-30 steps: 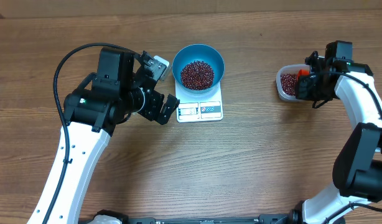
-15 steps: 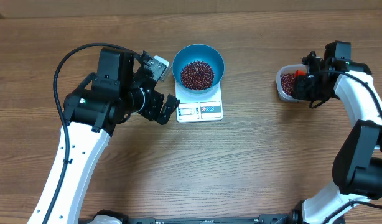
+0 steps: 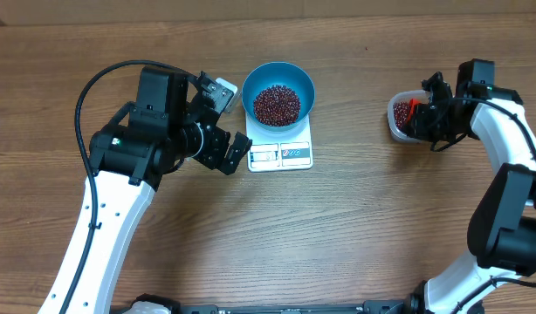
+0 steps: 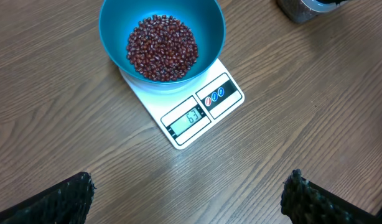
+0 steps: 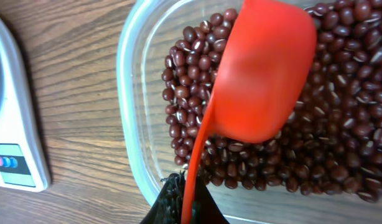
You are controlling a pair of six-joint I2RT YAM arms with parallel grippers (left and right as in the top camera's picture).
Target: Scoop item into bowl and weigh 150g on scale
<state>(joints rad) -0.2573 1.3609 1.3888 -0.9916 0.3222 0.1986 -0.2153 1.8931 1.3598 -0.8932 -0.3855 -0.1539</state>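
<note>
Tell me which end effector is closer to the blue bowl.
Left. The left end effector hovers just beside the bowl; the right end effector is far off at the tub.

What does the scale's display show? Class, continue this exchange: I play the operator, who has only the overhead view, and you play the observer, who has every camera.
Observer: In the left wrist view the scale seems to read 63, with the bowl of beans on it.
Operator: Is the scoop loaded?
Observer: I cannot tell. The right wrist view shows the scoop mouth-down over the beans in the tub, with only its back showing.
Operator: How is it held?
Observer: The right gripper is shut on the scoop's narrow end at the bottom edge of the frame.
</note>
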